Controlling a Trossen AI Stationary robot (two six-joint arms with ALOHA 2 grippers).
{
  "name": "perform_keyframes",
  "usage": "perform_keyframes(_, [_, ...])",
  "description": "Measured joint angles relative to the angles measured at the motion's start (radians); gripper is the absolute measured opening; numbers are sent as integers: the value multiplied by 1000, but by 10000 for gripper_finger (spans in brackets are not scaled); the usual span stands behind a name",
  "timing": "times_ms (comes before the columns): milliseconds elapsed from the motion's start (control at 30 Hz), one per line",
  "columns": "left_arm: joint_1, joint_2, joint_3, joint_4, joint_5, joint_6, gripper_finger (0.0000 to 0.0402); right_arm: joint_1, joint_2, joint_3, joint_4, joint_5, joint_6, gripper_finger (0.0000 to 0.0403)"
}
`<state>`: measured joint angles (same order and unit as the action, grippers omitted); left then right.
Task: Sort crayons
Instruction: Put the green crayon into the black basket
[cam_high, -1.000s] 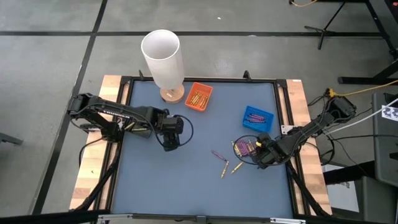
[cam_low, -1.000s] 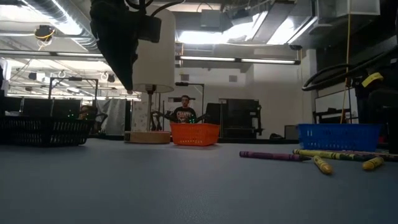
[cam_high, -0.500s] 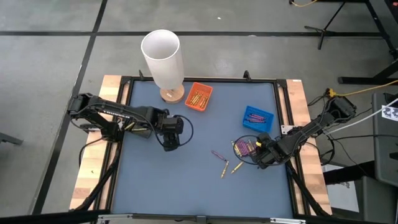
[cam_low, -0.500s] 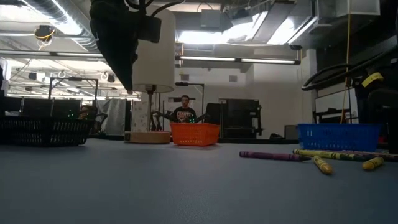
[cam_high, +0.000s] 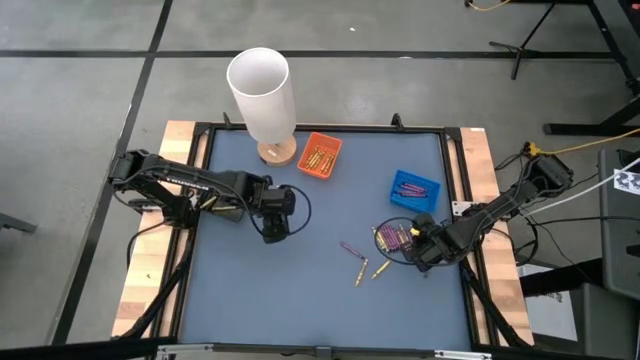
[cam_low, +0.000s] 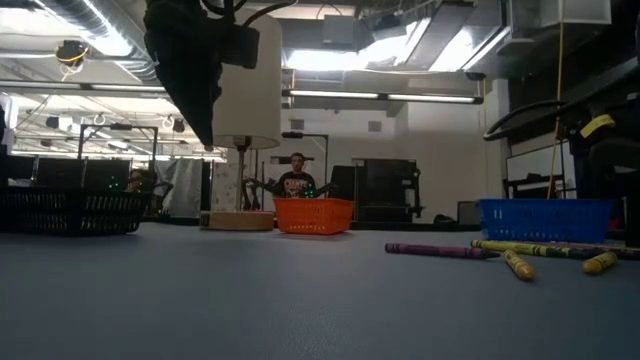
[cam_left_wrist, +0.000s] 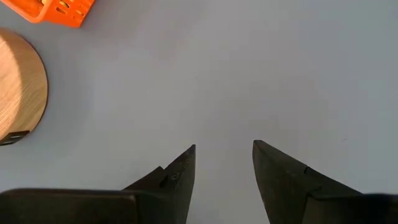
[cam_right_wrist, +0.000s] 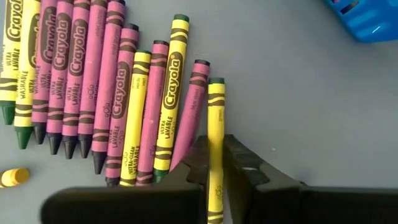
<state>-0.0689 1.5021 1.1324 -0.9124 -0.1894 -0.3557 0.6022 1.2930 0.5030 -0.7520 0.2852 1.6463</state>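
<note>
pinching a yellow crayon (cam_right_wrist: 216, 134) at the end of the row, the right gripper (cam_high: 424, 252) sits low over the crayons (cam_right_wrist: 106, 87) lying side by side on the blue mat (cam_high: 300, 290), just in front of the blue tray (cam_high: 414, 190). it seems barely lifted, if at all. the left gripper (cam_left_wrist: 222, 163) hangs with fingers apart over bare mat near the orange tray (cam_high: 320, 155).

Open blue counter (cam_high: 300, 290) across the middle and near edge, free to pass. Obstacles: white lamp (cam_high: 262, 95) and orange tray (cam_high: 320, 155) along the far edge, blue tray (cam_high: 414, 189) far right. Crayon row (cam_right_wrist: 106, 93) packed side by side; three loose crayons (cam_high: 362, 262) just left of it.
</note>
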Motion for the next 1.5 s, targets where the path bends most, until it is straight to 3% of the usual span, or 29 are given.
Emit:
perform_keyframes(500, [-20,0,31,50,-3,22,143,-1,3,47,0,3,-63,23])
perform_keyframes(800, [-71,0,44,226,-3,52,143,0,3,152,-7,13,-200,21])
perform_keyframes(1067, [-90,0,44,436,-3,52,143,0,2,218,55,167,-402,20])
perform_keyframes(1267, [-92,0,44,592,8,53,143,0,2,222,221,292,-606,20])
perform_keyframes(1500, [-99,34,45,701,88,53,144,0,1,222,464,336,-917,19])
